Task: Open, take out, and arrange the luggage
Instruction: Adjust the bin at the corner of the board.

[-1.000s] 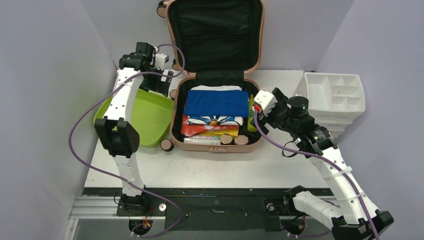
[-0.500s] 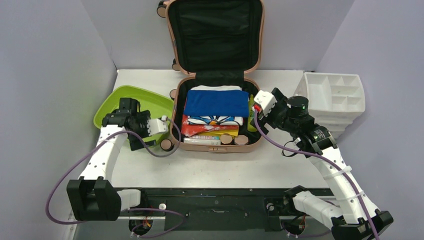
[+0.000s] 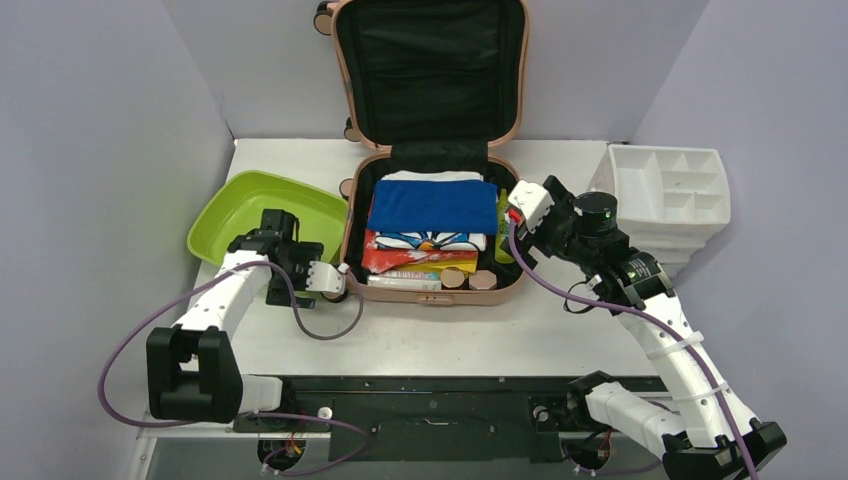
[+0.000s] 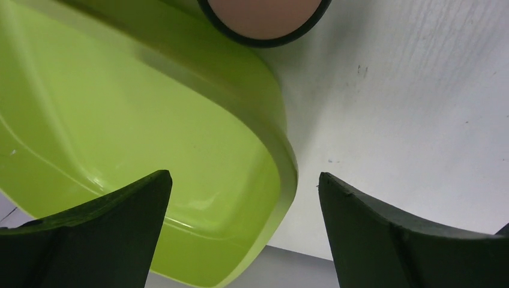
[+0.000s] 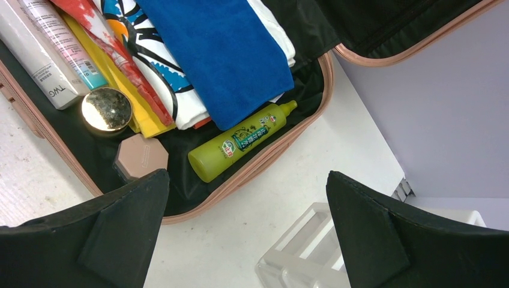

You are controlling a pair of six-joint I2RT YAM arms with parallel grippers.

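Observation:
The salmon-pink luggage (image 3: 430, 70) lies open, its lid propped against the back wall and its base packed. Inside are a blue folded cloth (image 5: 222, 60), printed clothes, a green bottle (image 5: 240, 141), white tubes (image 5: 42, 60), a gold-lidded jar (image 5: 107, 108) and a pink jar (image 5: 141, 157). My left gripper (image 3: 325, 280) is open and empty, low by the front-left wheel (image 3: 334, 291), between the case and the lime-green tub (image 4: 120, 120). My right gripper (image 3: 525, 205) hangs open and empty over the case's right rim (image 5: 237, 191).
The lime-green tub (image 3: 260, 215) sits left of the case with nothing in it. A white drawer organizer (image 3: 665, 195) stands at the right edge, its corner (image 5: 306, 252) under my right fingers. Grey walls close in the left, back and right sides.
My left arm has swung from the back, near the lid hinge, forward across the tub and down to the case's front-left wheel. The right arm has not moved.

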